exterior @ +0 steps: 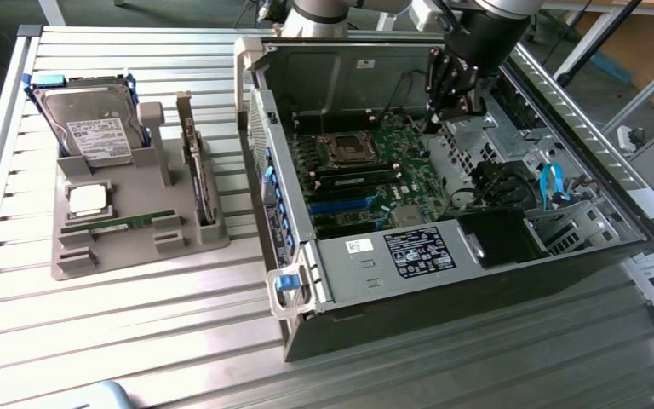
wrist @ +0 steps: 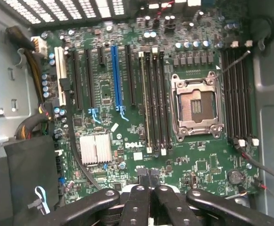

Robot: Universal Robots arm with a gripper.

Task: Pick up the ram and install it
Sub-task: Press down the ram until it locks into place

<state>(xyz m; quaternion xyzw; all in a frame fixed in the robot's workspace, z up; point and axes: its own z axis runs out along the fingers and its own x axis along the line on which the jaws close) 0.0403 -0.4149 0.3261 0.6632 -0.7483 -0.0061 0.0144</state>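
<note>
Ribbed metal tabletop (exterior: 134,341) in the exterior view carries a grey parts tray (exterior: 134,243) holding the long thin green RAM stick (exterior: 117,224), well apart from the open black computer case (exterior: 463,256) under the black gripper (exterior: 460,109). In the wrist view, the gripper (wrist: 148,181) hangs shut and empty above the green motherboard (wrist: 146,94). Closed fingers are well clear of the board components.

Black, screw-studded gripper (wrist: 148,181) with linked metal fingers (wrist: 140,178) on a silver-grey arm (exterior: 316,13).
</note>
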